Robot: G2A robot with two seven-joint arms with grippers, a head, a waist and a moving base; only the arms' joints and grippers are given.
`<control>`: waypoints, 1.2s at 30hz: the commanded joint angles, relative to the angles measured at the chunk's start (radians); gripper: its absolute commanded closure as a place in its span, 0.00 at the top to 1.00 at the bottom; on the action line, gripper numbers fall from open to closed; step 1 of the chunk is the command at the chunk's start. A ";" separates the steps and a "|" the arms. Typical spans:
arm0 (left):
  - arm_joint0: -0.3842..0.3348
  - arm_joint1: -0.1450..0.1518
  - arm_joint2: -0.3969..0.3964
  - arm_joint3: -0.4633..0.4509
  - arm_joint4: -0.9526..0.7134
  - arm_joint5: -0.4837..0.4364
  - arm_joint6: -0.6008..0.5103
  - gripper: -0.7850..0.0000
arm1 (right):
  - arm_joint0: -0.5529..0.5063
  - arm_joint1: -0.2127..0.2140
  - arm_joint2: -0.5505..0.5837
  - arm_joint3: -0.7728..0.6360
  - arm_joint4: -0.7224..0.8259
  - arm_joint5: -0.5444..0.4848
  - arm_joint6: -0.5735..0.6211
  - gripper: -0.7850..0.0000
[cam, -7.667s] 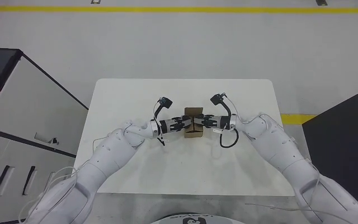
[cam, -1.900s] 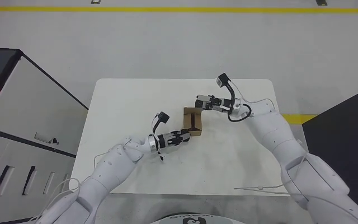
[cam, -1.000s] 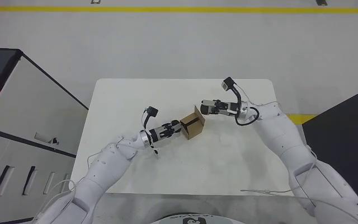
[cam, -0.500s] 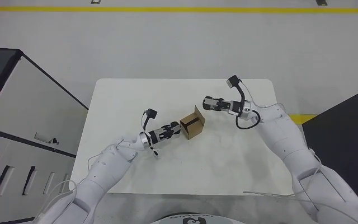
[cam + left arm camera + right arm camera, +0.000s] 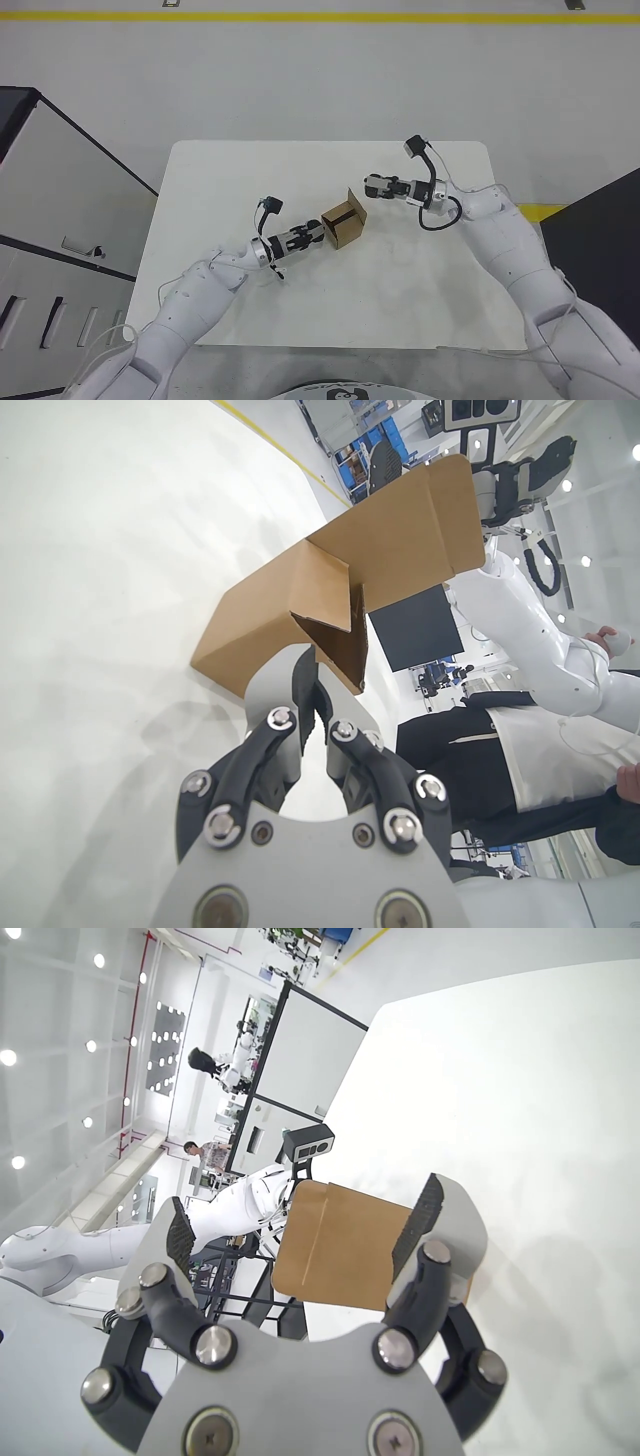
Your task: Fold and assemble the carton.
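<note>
Steadying the carton [image 5: 343,222], the left gripper [image 5: 314,680] apparently pinches its wall; the spread right gripper [image 5: 305,1204] should press the raised flap [image 5: 345,1248] squarely.

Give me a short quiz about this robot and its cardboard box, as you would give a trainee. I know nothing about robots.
1. True or false: the right gripper is pressed shut.
2. What does the carton rest on? A) the white table; B) the floor; C) a grey cabinet.
3. Fill in the blank: the end of the carton that faces the left gripper is ____ (open or closed up).

Key
1. False: it is spread wide open.
2. A.
3. Open: the dark inside shows, and one flap sticks out.
</note>
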State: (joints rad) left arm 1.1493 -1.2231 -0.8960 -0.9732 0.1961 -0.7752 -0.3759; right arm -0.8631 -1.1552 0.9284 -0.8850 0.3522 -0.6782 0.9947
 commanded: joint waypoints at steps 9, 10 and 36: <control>0.000 -0.002 0.002 0.000 -0.006 0.000 -0.006 0.00 | -0.013 0.002 0.002 -0.027 -0.025 0.022 -0.018 1.00; 0.002 -0.002 0.002 -0.001 -0.006 0.004 -0.005 0.00 | -0.013 0.004 0.003 -0.036 -0.044 0.032 -0.020 1.00; 0.024 0.001 -0.011 -0.044 0.005 0.045 -0.008 0.00 | -0.010 0.018 0.030 -0.088 -0.048 0.140 0.084 0.82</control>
State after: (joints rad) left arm 1.1730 -1.2220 -0.9073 -1.0174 0.2008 -0.7304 -0.3842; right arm -0.8783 -1.1371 0.9613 -0.9792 0.3101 -0.5407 1.0706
